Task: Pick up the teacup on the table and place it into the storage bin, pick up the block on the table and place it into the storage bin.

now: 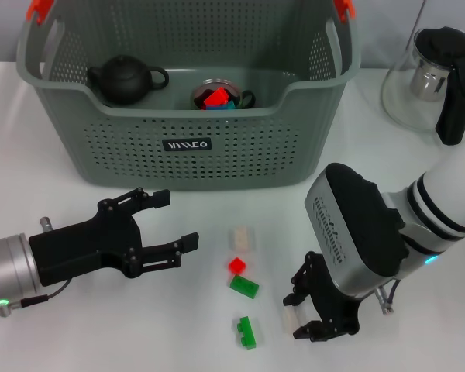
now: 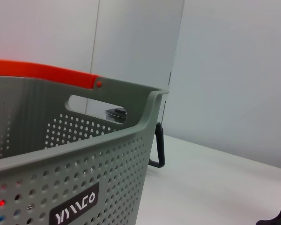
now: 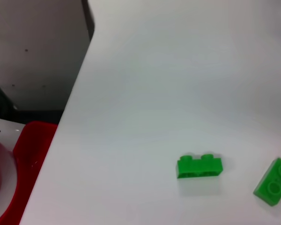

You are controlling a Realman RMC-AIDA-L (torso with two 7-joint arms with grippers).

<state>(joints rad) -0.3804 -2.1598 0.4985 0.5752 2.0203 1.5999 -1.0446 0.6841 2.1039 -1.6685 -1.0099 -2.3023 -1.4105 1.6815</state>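
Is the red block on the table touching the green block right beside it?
Cannot tell. In the head view the red block sits right against the green block with no visible table between them, but no view settles contact.

The storage bin stands at the back, orange clip on top.

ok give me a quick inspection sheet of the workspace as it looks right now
Surface: white table, bare patches between items.
Job's things: storage bin at the far side; teacup already inside, with red and blue blocks in it. Loose on the table: beige block, red block, two green blocks, pale block at the right gripper.
Clutter: black teapot in the bin; glass kettle far right.
Grippers: left gripper open, empty, before the bin; right gripper low over the pale block.
Cables: thin wire under the left wrist.
Surroundings: pale wall behind.
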